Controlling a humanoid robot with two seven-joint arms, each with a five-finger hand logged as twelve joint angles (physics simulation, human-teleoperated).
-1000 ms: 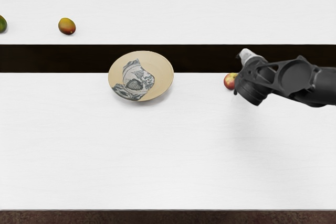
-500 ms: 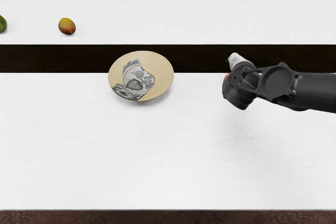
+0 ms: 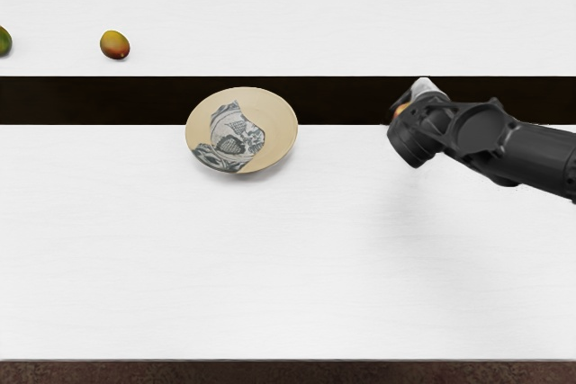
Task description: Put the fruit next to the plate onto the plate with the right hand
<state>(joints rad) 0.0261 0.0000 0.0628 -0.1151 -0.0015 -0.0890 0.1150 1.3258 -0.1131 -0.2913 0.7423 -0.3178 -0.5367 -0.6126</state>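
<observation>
The tan plate [image 3: 281,117] with a grey-and-white pattern sits at the near table's back edge, left of centre. My right hand [image 3: 412,119] reaches in from the right and hovers over that same edge, well to the right of the plate. Its fingers are curled around the small red-orange fruit [image 3: 399,112]. Only a sliver of the fruit shows at the hand's left side, in front of the dark gap. The spot on the table where the fruit lay is bare. The left arm is out of view.
A dark gap [image 3: 135,101] separates the near white table [image 3: 270,249] from a far white table [image 3: 315,24]. On the far table lie a mango [image 3: 114,44] and, at the left edge, another fruit [image 3: 4,40].
My right hand moved left over the fruit, closed on it, then rose up and slightly right with it. The fruit has left its spot on the table.
</observation>
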